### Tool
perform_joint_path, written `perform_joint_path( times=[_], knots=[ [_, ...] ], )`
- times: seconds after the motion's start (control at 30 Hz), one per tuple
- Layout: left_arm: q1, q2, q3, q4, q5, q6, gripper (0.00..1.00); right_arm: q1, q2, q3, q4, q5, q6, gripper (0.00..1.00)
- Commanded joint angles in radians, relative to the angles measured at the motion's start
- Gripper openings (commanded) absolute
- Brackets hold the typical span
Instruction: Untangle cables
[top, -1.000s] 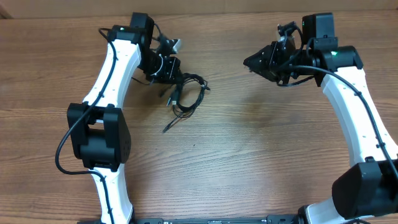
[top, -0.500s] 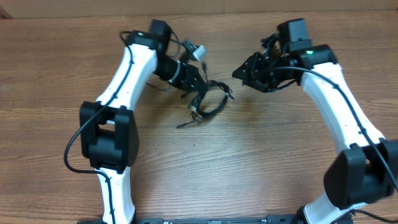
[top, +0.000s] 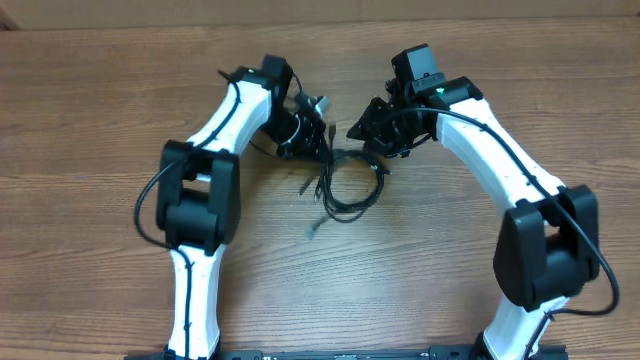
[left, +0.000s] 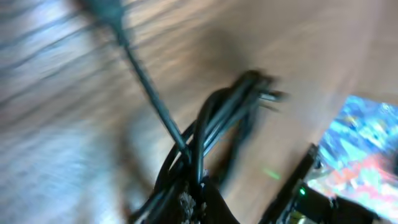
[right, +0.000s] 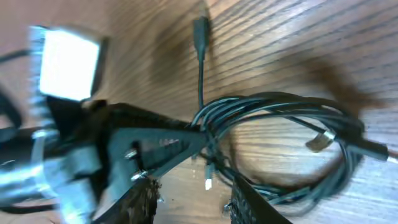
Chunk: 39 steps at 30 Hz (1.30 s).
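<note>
The thin black flexible cables (top: 345, 188) hang from the left tool in a loose coil of several overlapping loops just above the brown wood-grain bench (top: 100, 150), near its far middle, between the two tools. In the right wrist view the cables (right: 280, 106) show as a bunch of strands curving together into an oval. A flat silver-tipped plug (right: 317, 142) lies inside the loop, a small black plug (right: 201, 28) sits on a straight strand pointing away from the coil, and another short silver-tipped end (right: 208, 182) hangs below the gathered part. From above, one loose end (top: 315, 228) trails toward the near edge. The left tool (top: 312, 135) has its black pointed jaws closed on the coil where the strands bunch. The right wrist view shows the left tool (right: 186, 135) pinching that bunch, and the blurred left wrist view shows the cables (left: 217, 118) fanning out from its jaws. A pale square part (right: 65, 62) behind that tool is glared out, so any marking on it cannot be read. The right tool (top: 365, 128) is just beside the coil's far edge; its jaws stand apart, and its two black fingers (right: 255, 205) show in its own view with nothing clamped between them. Both arms are white with black joints, and a small green light (top: 437, 92) glows on the right one.
</note>
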<state>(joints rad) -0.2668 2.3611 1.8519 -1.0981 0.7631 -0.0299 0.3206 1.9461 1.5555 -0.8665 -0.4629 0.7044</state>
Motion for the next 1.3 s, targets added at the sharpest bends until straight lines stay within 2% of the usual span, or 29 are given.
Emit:
perform_joint_path(
  times=[0.0,0.2,0.37,0.7,0.8,0.97,1.27],
  knots=[
    [0.000,0.061,0.000,-0.005,-0.090,-0.081,0.04,0.000,0.045,0.000,0.017,0.014,0.027,0.37],
    [0.000,0.079,0.000,-0.001,-0.196,-0.132,0.04,0.005,0.106,0.000,0.024,0.014,0.032,0.35],
    [0.000,0.079,0.000,-0.001,-0.199,-0.154,0.04,0.050,0.157,0.000,0.024,0.019,0.052,0.23],
    [0.000,0.079,0.000,-0.010,-0.198,-0.161,0.04,0.086,0.243,-0.001,0.057,0.062,0.074,0.24],
    [0.000,0.079,0.000,-0.013,-0.198,-0.161,0.04,0.086,0.250,-0.001,0.083,0.063,0.074,0.27],
    [0.000,0.079,0.000,-0.016,-0.197,-0.161,0.04,0.086,0.269,-0.001,0.103,0.060,0.074,0.28],
    [0.010,0.048,0.042,-0.054,-0.196,-0.150,0.04,0.097,0.282,-0.001,0.066,0.107,0.079,0.27]
  ],
)
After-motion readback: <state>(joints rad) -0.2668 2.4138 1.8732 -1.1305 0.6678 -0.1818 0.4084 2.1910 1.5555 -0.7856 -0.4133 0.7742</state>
